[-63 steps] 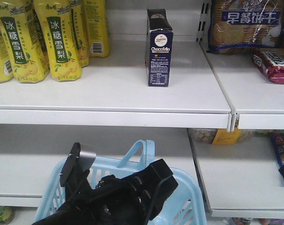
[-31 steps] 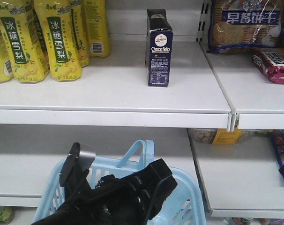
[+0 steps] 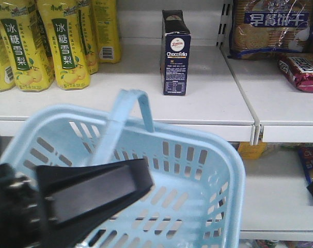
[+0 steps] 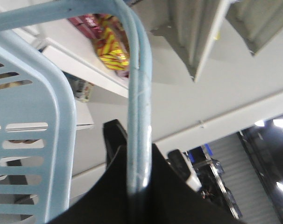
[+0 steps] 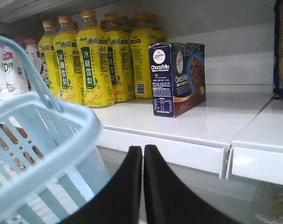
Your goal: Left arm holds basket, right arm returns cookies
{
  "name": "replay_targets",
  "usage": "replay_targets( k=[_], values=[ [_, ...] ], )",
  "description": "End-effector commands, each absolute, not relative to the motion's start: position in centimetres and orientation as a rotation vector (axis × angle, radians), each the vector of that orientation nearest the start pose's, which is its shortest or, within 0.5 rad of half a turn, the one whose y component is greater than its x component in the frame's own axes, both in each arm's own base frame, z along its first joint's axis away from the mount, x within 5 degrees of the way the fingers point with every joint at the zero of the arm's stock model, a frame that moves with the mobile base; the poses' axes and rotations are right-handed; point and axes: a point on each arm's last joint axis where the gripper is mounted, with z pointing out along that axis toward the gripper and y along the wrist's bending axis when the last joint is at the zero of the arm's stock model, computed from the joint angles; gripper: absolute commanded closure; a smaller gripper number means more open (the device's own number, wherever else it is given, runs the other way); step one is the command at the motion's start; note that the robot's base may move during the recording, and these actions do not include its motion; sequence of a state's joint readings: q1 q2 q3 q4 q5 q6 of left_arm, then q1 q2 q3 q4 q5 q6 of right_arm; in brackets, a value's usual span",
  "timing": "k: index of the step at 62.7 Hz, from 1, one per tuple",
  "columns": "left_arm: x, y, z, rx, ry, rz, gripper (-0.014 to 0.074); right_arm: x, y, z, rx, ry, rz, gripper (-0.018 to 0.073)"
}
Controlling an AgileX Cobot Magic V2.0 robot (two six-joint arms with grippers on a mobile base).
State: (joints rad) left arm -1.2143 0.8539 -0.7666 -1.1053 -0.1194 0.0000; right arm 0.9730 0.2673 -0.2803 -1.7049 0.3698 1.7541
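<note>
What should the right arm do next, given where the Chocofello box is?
Probably draw the right end effector back a little. Its fingers are closed on nothing, the Chocofello box already stands upright on the white shelf, and the light blue basket looks empty.

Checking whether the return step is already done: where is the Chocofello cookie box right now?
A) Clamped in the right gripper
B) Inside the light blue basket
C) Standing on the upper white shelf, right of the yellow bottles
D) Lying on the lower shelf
C: the Chocofello cookie box stands on the upper white shelf, right of the yellow bottles; the light blue basket holds nothing and the right gripper is shut, empty.
</note>
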Motion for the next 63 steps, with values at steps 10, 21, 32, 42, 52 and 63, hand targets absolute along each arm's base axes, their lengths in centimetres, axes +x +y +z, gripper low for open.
replay_targets(
  k=[10, 21, 32, 42, 52, 63],
  values=[
    [3.4, -8.4, 43.9, 0.306, 1.352, -1.661, 0.0603, 6.6, 3.8, 30.5, -0.398, 1.349, 0.52, 0.057],
    [0.8, -2.7, 44.7, 0.437, 1.096, -1.538, 0.0603, 6.6, 3.8, 30.5, -0.398, 1.349, 0.52, 0.057],
    [-1.2, 1.6, 43.7, 0.456, 0.964, -1.355, 0.0603, 6.6, 3.8, 30.5, -0.398, 1.349, 0.52, 0.057],
    [-2.7, 3.5, 41.6, 0.385, 0.893, -1.109, 0.0603, 6.6, 3.8, 30.5, -0.398, 1.349, 0.52, 0.057],
    [-3.3, 2.8, 39.5, 0.321, 0.907, -0.773, 0.0603, 6.6, 3.8, 30.5, -0.397, 1.349, 0.52, 0.057],
    [-2.8, 1.4, 38.2, 0.247, 0.985, -0.405, 0.0603, 6.6, 3.8, 30.5, -0.398, 1.349, 0.519, 0.057]
  ],
)
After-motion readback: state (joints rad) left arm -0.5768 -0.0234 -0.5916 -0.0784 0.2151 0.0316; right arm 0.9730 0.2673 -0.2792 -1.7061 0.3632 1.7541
